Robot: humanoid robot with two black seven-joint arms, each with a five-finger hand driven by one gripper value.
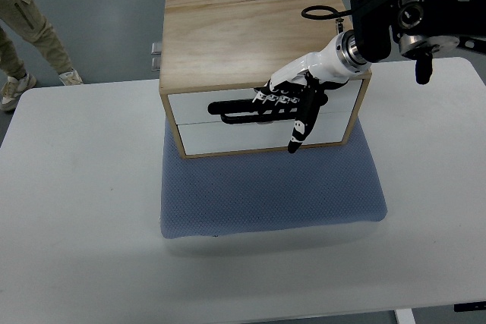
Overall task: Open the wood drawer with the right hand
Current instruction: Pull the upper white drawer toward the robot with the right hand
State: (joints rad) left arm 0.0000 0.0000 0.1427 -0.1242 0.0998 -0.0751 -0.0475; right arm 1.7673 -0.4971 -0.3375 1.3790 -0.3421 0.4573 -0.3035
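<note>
Centrally, a wooden cabinet is sitting on a blue-grey mat, which is lying on a white table; the cabinet is standing at the mat's far edge, its front facing the camera. Two white drawers are showing in that front, the upper drawer above the lower drawer, both appearing flush with the wooden frame. A long black handle is running across the upper drawer's face. The right hand, white with black joints, is reaching in from the upper right on a black arm and resting against the cabinet front, its fingers curling over the handle's right part while one digit is pointing down across the lower drawer; whether the grip is fully closed cannot be told. A person's legs in beige trousers and pale shoes are showing at the upper left, standing on the grey floor beyond the table.
</note>
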